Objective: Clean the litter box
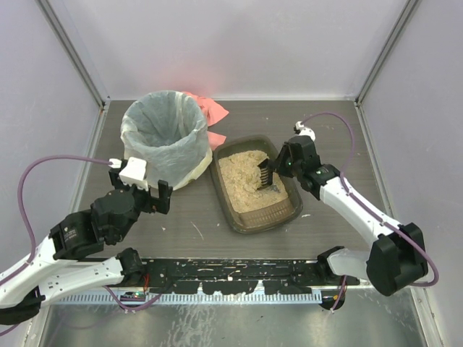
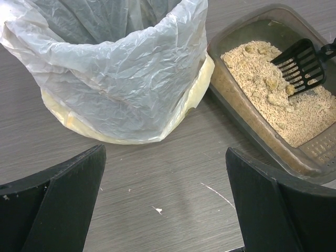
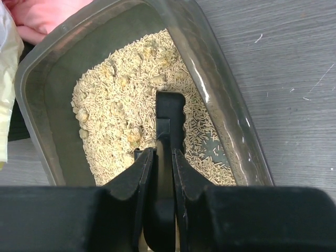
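Note:
The litter box (image 1: 289,215), a shallow smoky-brown tray of tan litter with pale clumps, lies mid-table; its rim shows in the left wrist view (image 2: 247,131) and the right wrist view (image 3: 231,110). My right gripper (image 1: 278,168) (image 3: 163,152) is shut on the handle of a black slotted scoop (image 1: 265,172) (image 2: 300,64) (image 3: 169,110). The scoop's head dips into the litter at the box's far right part. My left gripper (image 1: 160,196) (image 2: 165,210) hangs open over bare table, left of the box and in front of the bin, holding nothing.
A round bin (image 1: 163,137) (image 2: 115,73) lined with a white bag stands left of the box, almost touching it. A pink cloth (image 1: 210,108) (image 3: 42,18) lies behind them. Metal frame posts and walls close in the table's sides and back.

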Tool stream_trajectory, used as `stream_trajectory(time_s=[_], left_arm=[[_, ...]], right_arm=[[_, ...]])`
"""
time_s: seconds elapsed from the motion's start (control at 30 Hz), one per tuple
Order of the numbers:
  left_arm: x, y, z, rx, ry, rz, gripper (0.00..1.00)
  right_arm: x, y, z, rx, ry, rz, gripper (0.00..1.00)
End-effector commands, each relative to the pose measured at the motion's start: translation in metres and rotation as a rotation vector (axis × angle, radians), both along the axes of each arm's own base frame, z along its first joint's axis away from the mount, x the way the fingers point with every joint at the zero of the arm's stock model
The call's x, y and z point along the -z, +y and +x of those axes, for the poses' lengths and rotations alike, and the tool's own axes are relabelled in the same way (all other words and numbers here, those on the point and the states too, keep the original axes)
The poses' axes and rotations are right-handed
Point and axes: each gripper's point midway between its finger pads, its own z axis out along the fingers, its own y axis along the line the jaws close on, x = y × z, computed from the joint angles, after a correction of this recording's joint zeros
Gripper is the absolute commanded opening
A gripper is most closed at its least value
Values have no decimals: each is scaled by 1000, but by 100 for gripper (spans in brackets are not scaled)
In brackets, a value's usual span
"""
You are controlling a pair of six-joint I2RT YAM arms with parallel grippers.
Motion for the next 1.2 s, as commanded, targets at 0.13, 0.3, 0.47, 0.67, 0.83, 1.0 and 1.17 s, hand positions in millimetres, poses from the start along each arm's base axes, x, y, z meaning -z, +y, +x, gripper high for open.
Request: stream_trajectory(time_s=[0.13,0.3,0.47,0.67,0.83,1.0,1.17], left_arm=[[-12,8,-1,-22,-44,-71,98],[-13,11,-2,-28,-50,-79,98],[-13,12,-2,-32,-50,-77,98],[-13,11,-1,-35,-49,-72,98],[-12,11,0,-42,-49,-67,98],[-14,13,0,-49,-53,-74,98],[-14,13,1,-57,-53,-67,98]], right_arm=[[9,20,-11,-28,-37,256,2],[19,25,-12,7,-39,348,1],[25,25,-11,46,-48,406,1],[19,18,-14,85,-92,460,1],[9,9,-17,107,-131,488,1],[1,4,-20,109,-159,564,1],[-6,-1,-23,105,-180,633,1]])
